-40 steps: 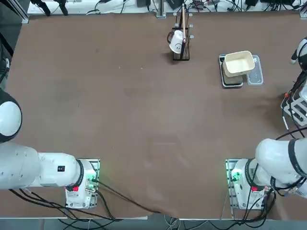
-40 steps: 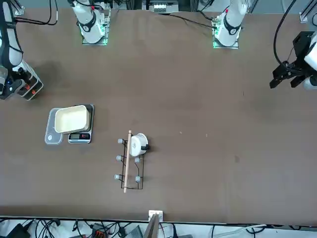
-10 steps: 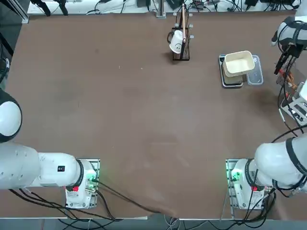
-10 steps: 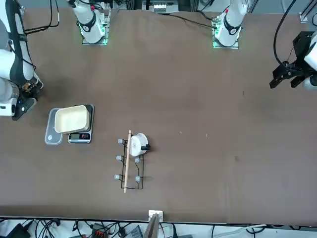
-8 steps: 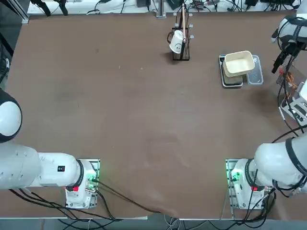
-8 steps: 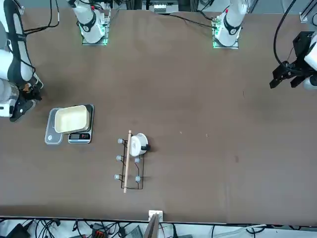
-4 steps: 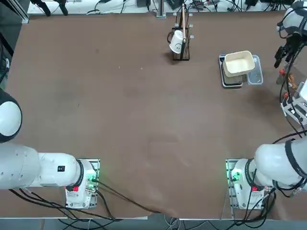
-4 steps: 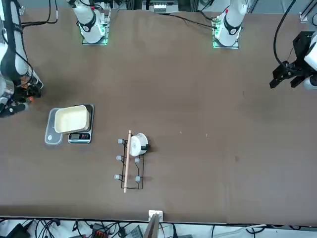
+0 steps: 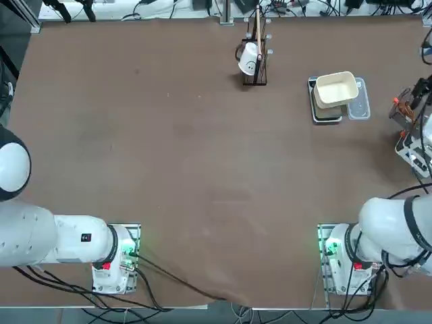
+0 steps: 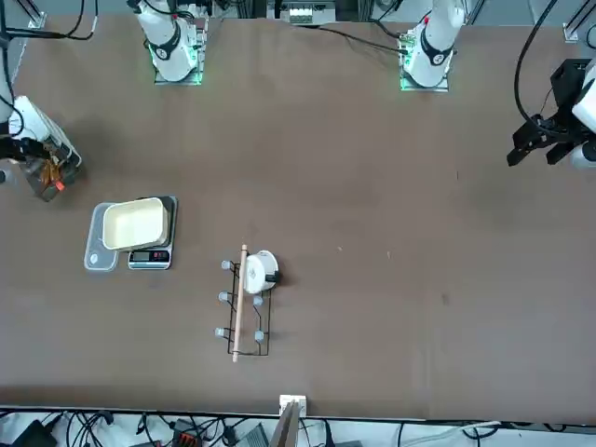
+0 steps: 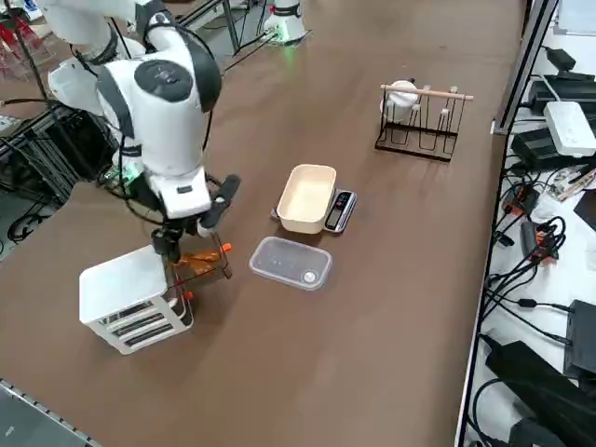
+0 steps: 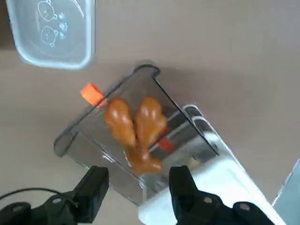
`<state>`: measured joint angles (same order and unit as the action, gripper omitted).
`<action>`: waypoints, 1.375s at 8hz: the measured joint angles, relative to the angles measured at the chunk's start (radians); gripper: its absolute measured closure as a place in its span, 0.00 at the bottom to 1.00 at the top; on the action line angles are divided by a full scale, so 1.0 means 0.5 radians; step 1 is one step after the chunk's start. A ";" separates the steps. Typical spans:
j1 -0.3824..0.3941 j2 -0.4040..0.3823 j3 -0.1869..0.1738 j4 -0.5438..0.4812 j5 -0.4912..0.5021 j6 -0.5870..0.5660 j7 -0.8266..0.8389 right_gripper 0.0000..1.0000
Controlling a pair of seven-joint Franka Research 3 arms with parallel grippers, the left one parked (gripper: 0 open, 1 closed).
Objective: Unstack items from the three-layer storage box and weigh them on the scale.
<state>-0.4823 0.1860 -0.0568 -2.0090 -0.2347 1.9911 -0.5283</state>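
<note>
While the rack (image 11: 130,298) sits at the table's right edge, a clear smoky drawer (image 12: 126,140) with an orange tab (image 12: 91,93) is seen pulled out of it. Inside that drawer lies the item (image 12: 136,131), a glossy orange-brown lump with two rounded lobes joined at a narrower end. The rack itself is a boxy, light-grey plastic tower with slatted fronts and small red parts.

The right gripper (image 12: 136,187) is held just above the drawer, its two black fingers set apart with nothing gripped between them; the item is seen through the gap.

Near the rack, a clear rounded-rectangle container (image 11: 290,263) lies flat on the matte brown table (image 9: 169,155). Just beyond it the scale (image 11: 339,210) is found, a flat dark slab with a silvery rim, mostly covered by a smooth cream tray (image 11: 308,196) resting on top. Well apart, a thin black wire stand (image 11: 417,121) with a wooden bar carries a white cup (image 11: 402,93).
</note>
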 joint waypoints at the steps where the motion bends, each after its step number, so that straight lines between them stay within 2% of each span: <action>1: 0.009 0.015 0.012 -0.029 0.000 0.056 0.004 0.20; 3: 0.012 0.068 0.017 -0.053 0.000 0.168 0.005 0.19; 8: -0.017 0.176 0.008 -0.062 0.000 0.249 0.005 0.24; 9: -0.026 0.184 0.008 -0.062 0.000 0.256 0.005 0.35; 11: -0.030 0.177 0.008 -0.059 0.000 0.253 0.008 0.46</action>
<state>-0.4972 0.2746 -0.0526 -2.0386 -0.2346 2.1176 -0.5245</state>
